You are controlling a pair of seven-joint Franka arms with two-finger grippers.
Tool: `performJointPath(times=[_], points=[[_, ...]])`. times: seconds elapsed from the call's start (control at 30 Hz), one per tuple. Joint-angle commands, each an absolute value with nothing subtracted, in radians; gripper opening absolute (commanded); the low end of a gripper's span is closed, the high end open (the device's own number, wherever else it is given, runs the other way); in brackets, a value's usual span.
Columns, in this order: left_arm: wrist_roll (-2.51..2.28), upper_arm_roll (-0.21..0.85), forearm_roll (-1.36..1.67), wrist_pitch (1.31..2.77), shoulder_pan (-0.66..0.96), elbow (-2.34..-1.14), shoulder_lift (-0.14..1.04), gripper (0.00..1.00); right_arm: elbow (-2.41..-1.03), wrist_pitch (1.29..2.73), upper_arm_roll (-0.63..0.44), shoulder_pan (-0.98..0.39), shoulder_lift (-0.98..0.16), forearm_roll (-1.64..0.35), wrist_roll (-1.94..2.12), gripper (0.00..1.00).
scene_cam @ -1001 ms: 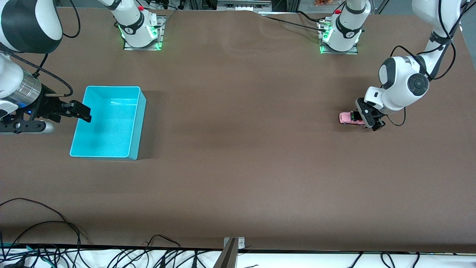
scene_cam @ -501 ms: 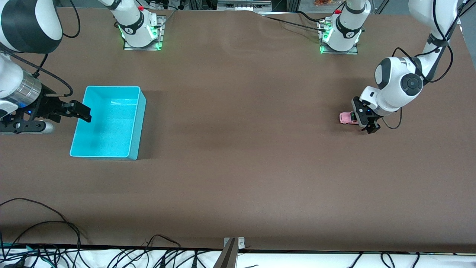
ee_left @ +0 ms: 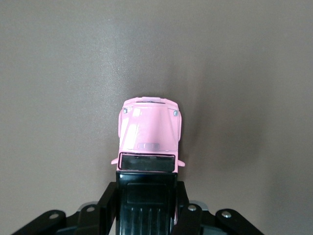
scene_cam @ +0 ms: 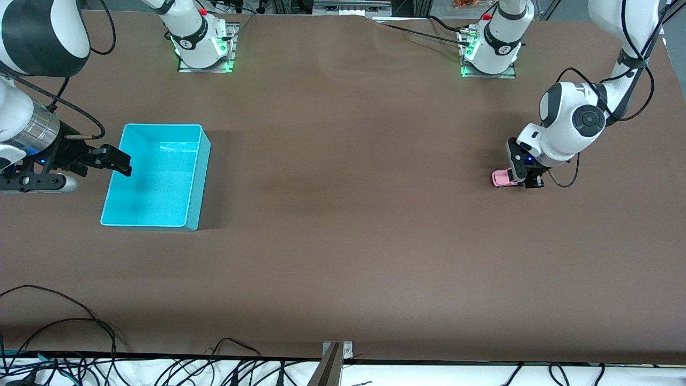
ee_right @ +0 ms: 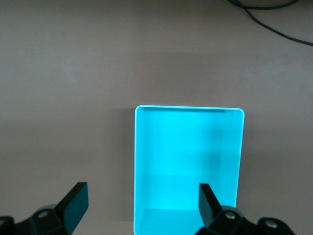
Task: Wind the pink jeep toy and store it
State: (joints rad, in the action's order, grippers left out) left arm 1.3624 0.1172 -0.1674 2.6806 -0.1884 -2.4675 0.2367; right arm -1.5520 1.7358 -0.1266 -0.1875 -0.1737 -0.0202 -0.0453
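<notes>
Grasp just made: left gripper (scene_cam: pixel 524 181), apart a second ago, now clamps jeep (ee_left: pixel 150 134); winding can begin. Right gripper (ee_right: pixel 142 201) waits, fingers apart, over bin (scene_cam: pixel 195 177).

Robot lab: bolted arms (scene_cam: pixel 198 37), cables (scene_cam: pixel 64 332)

The left gripper (scene_cam: pixel 522 179) hides the pink jeep toy's (scene_cam: pixel 501 178) rear half.

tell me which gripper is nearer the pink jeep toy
Left. The left gripper is shut on the pink jeep toy; the right gripper waits open over the turquoise bin.
</notes>
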Motion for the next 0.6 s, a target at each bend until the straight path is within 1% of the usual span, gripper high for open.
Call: performJointPath(times=[0.0,0.57], points=[[1.370,0.110,-0.257,2.688,-0.167,-2.448,0.233,0.00,-1.545,1.732,-0.127,-0.187,-0.173,-0.009,-0.049,1.00],[1.359,0.132,-0.249,2.678,-0.138,-2.448,0.221,0.00,-1.545,1.732,-0.127,-0.187,-0.173,-0.009,-0.049,1.00]])
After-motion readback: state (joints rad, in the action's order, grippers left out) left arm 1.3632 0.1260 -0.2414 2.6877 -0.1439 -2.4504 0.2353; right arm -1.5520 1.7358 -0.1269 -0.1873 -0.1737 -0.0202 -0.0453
